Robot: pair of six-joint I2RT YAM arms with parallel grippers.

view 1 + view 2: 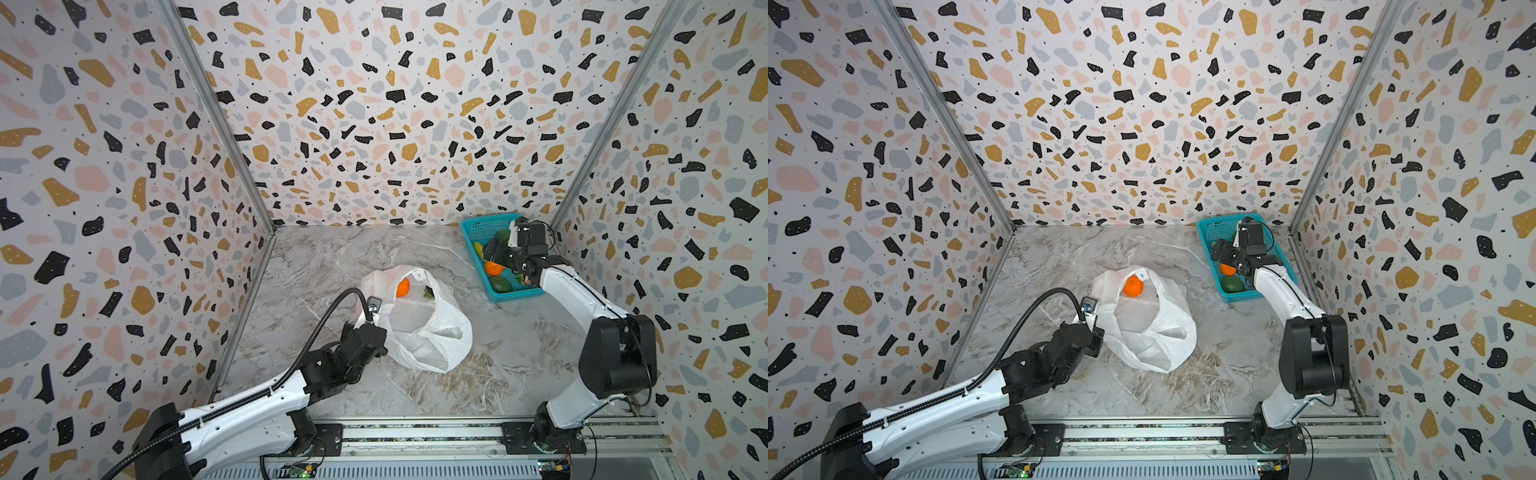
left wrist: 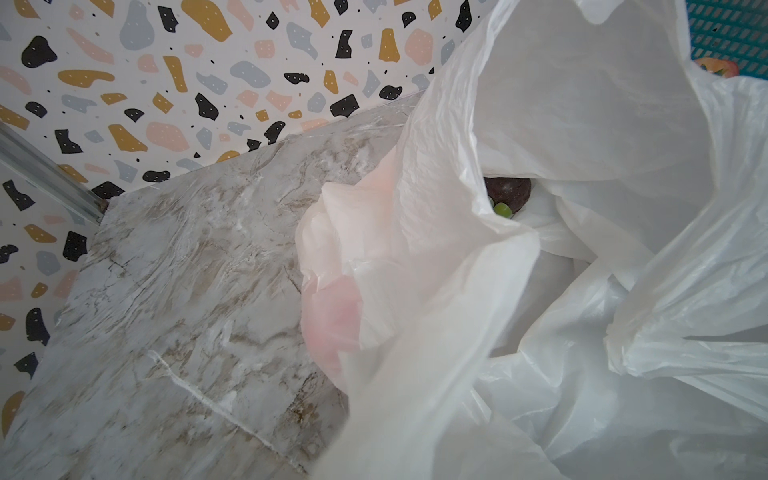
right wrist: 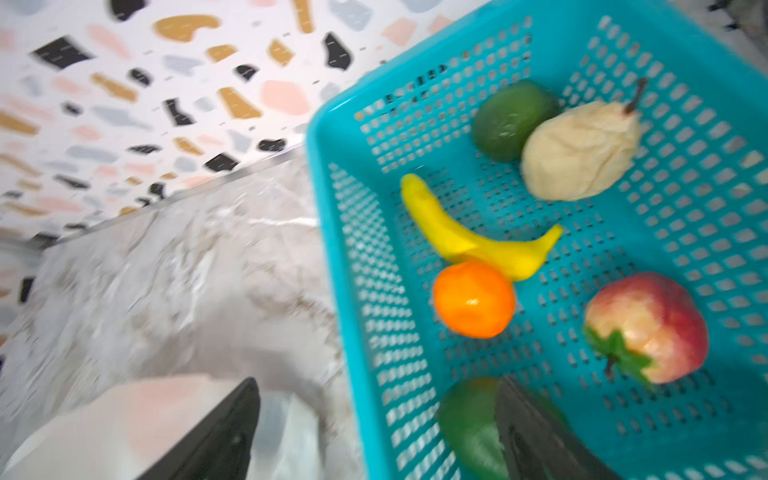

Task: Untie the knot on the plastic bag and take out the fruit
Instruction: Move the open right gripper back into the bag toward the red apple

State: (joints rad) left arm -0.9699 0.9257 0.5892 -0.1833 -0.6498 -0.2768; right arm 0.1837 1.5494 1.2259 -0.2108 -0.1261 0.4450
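One orange [image 1: 402, 287] in plastic bag [image 1: 432, 332]; left claw [image 1: 376, 318] clamps rim; right claw [image 3: 376, 386] spread, empty, over basket [image 1: 478, 226].

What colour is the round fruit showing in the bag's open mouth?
The fruit is orange, lying inside the plastic bag; it shows clearest in a top view.

My left arm [image 1: 249, 403] stretches low from the lower left corner toward frame centre in both top views. The left end effector [image 1: 378, 328] is pinched closed on the rim of the plastic bag [image 1: 432, 332]. My right arm [image 1: 573, 295] climbs from lower right, elbow bent, forearm angling up-left. The right end effector [image 3: 374, 419] points downward, jaws spread wide.
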